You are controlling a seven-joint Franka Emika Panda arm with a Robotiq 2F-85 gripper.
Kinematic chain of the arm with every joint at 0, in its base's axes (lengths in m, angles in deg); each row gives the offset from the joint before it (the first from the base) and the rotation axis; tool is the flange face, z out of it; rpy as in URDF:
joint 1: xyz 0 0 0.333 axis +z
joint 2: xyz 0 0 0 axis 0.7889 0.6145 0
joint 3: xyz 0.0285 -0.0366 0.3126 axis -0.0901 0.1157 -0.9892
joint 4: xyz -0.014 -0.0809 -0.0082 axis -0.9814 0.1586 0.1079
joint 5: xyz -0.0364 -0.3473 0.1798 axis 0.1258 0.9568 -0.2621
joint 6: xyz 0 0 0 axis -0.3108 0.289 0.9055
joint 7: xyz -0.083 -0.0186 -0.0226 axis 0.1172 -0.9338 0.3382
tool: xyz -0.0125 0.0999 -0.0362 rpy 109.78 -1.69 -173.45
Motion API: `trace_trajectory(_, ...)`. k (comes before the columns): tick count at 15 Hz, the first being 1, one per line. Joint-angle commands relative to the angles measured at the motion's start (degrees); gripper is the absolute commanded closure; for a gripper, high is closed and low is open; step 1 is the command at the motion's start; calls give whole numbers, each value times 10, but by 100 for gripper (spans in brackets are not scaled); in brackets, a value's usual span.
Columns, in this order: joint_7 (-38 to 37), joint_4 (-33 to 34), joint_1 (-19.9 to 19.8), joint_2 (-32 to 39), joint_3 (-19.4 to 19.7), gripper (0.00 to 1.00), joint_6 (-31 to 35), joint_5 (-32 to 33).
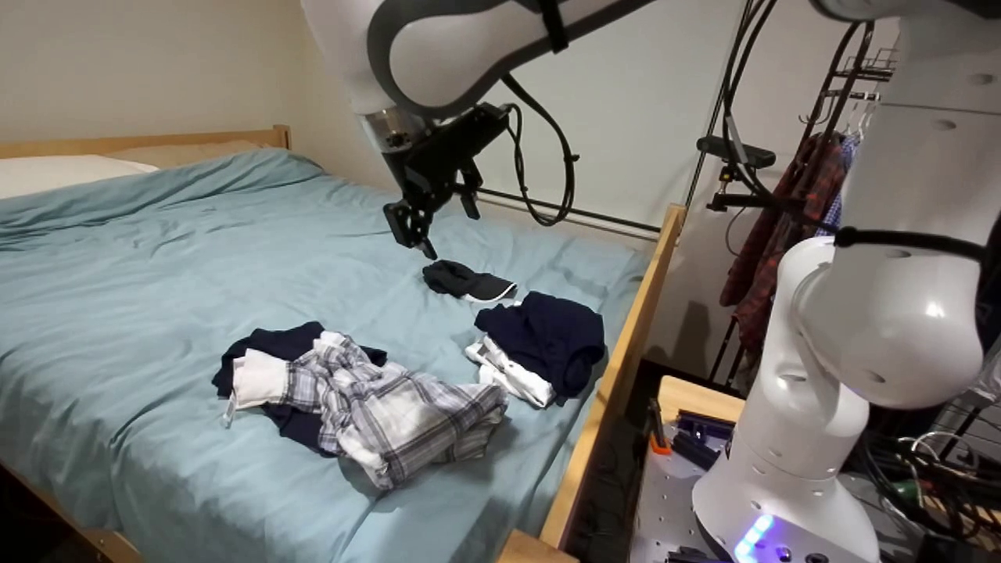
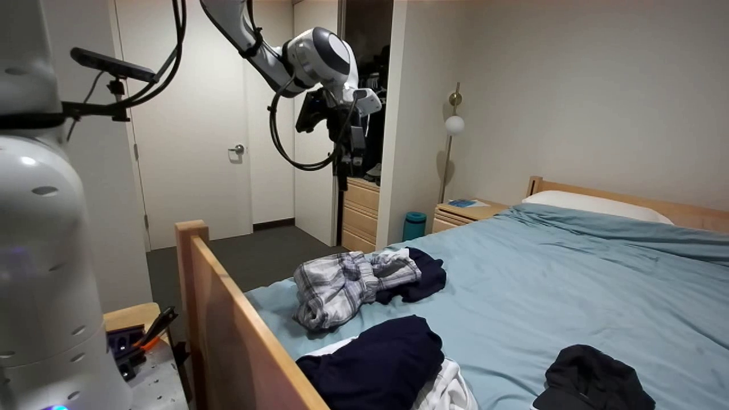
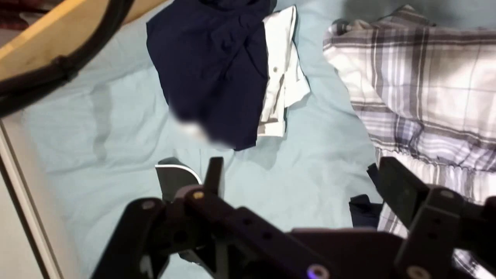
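Note:
My gripper [image 1: 451,228] hangs open above the bed, its fingers wide apart and nothing between them. In the wrist view, bare blue sheet shows in the gap of the gripper [image 3: 301,164]. Nearest below in an exterior view is a dark cap [image 1: 450,279] with a white-edged brim; the left finger partly hides it in the wrist view. A navy garment [image 3: 217,66] lies on a white buttoned one [image 3: 276,69]. The grey and white plaid garment [image 1: 422,414] rests in a loose heap over another navy piece [image 1: 274,342], partly behind the right finger in the wrist view.
A blue sheet [image 1: 156,297] covers the bed. The wooden footboard [image 1: 626,360] stands between the clothes and the robot's base. Pillows [image 2: 592,205] lie at the far end. A clothes rack [image 1: 821,141] is beside the arm, and a cable [image 3: 89,50] crosses the wrist view.

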Motion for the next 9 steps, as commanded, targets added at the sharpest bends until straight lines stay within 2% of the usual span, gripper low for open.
trace_trajectory(1,5,9,1,6,0,0,1,4)
trace_trajectory(8,98,-60,-9,-9,16,0,289,-77)
trace_trajectory(9,57,-26,-2,9,12,0,233,-50)
